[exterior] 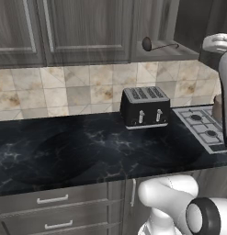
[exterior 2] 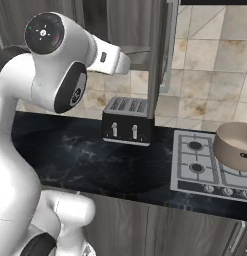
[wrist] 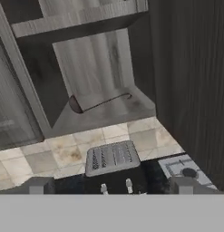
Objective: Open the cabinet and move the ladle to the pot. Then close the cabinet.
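One cabinet [wrist: 99, 68], dark grey-brown wood grain, stands open across the upper part of the hand view, its door [exterior 2: 157, 55] swung out and seen edge-on at upper centre of the right base view; two more closed cabinet doors [exterior: 82, 30] fill the upper left of the left base view. One black marbled counter [exterior: 73, 151] spans the middle of both base views, with two drawers [exterior: 53, 199] with horizontal handles below it at lower left of the left base view. One stovetop [exterior 2: 200, 167], pale grey, with at least two dark burners showing, sits at the right of the counter. One pot [exterior 2: 237, 145], taupe-grey with a paler inside, stands on the stovetop at the right edge of the right base view, partly cut off. One black toaster [exterior: 145, 108], four slots on top and two levers in front, stands on the counter below the open cabinet, left of the stovetop. One ladle [wrist: 102, 103], dark bowl to the left and thin handle running right, lies flat on the bottom shelf of the open cabinet, centre of the hand view. One gripper [wrist: 111, 186]: two finger tips at the bottom corners of the hand view, spread well apart, holding nothing.
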